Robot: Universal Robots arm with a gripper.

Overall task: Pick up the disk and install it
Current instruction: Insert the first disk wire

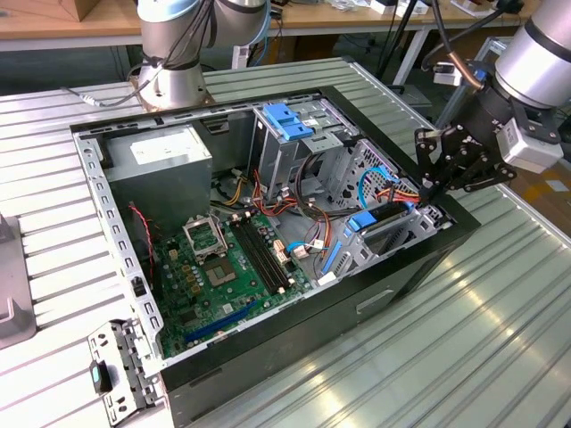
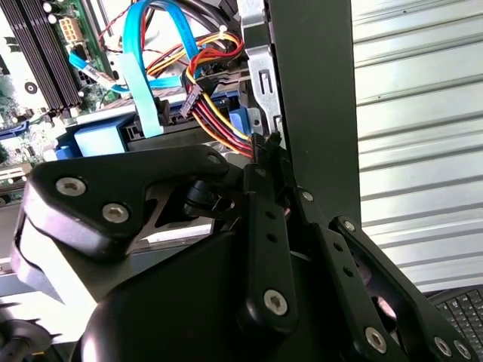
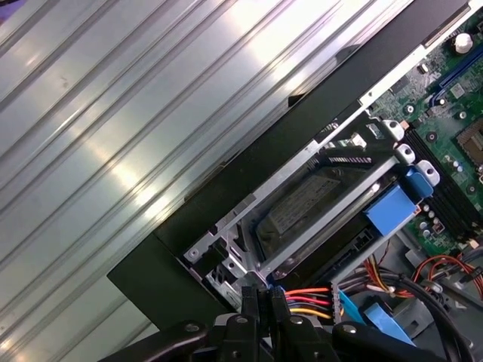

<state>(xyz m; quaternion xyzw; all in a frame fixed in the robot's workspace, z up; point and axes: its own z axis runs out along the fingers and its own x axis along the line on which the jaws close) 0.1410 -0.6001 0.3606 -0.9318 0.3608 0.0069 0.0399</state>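
Blue-carrier disk (image 1: pixel 385 221) seated in bay of case (image 1: pixel 357 308). Pincer (image 1: pixel 432 190) pressed together at cable end. Judgement: push straight along rails, avoid cables (image 2: pixel 219 121).

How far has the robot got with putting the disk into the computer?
It looks nearly done: the disk with its blue carrier already lies in the metal bay at the case's corner. The gripper, nearly shut and holding a plug, is at the coloured cables by the disk's end. Whether it is fully seated, I cannot tell.
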